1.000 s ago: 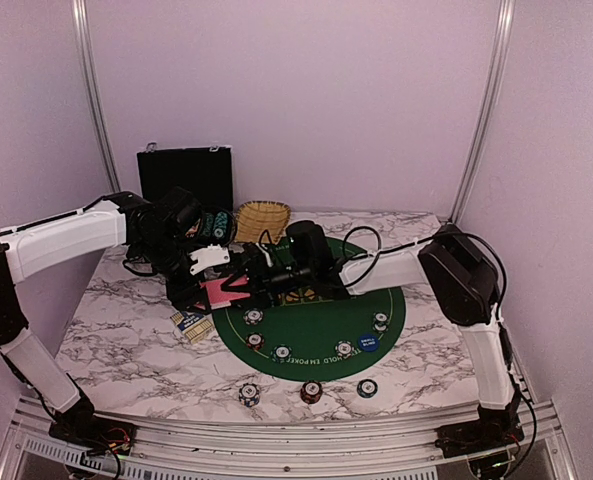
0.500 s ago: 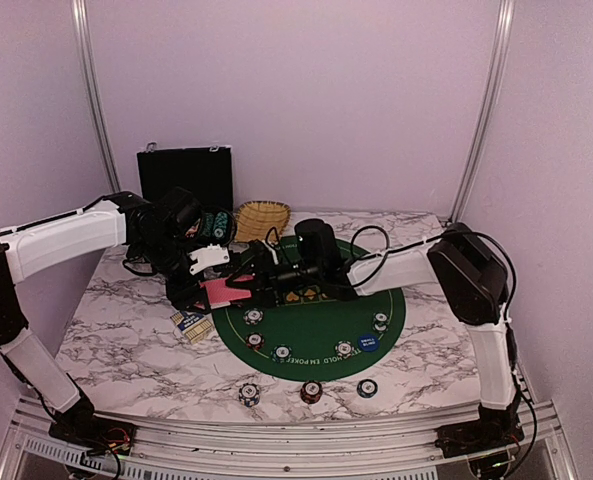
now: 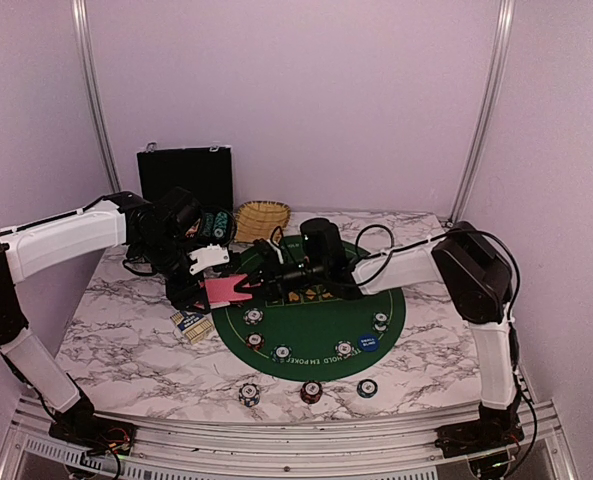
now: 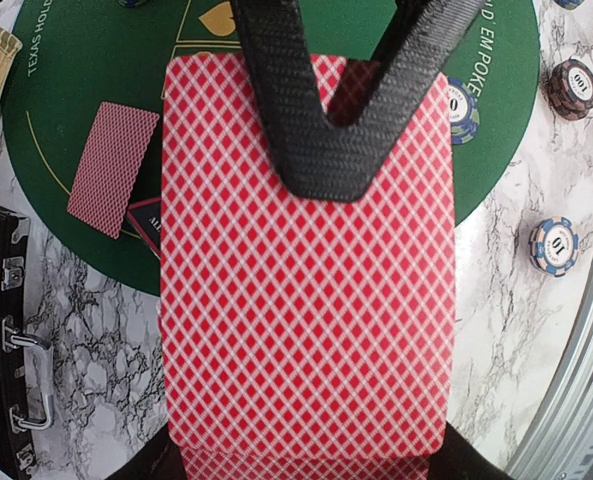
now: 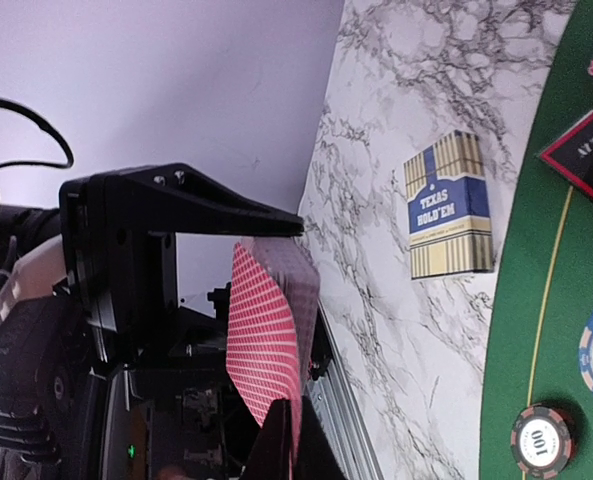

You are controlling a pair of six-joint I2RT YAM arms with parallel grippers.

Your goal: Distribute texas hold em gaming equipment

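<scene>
Right end effector pinches card edge; left end effector grips deck

The top camera is looking down from above and behind the arms, taking in the whole table from afar. The left wrist camera is staring close along its jaws at the deck between them. The right wrist camera is viewing that deck nearly edge-on just past its jaws. All three are sharing the green mat.
</scene>
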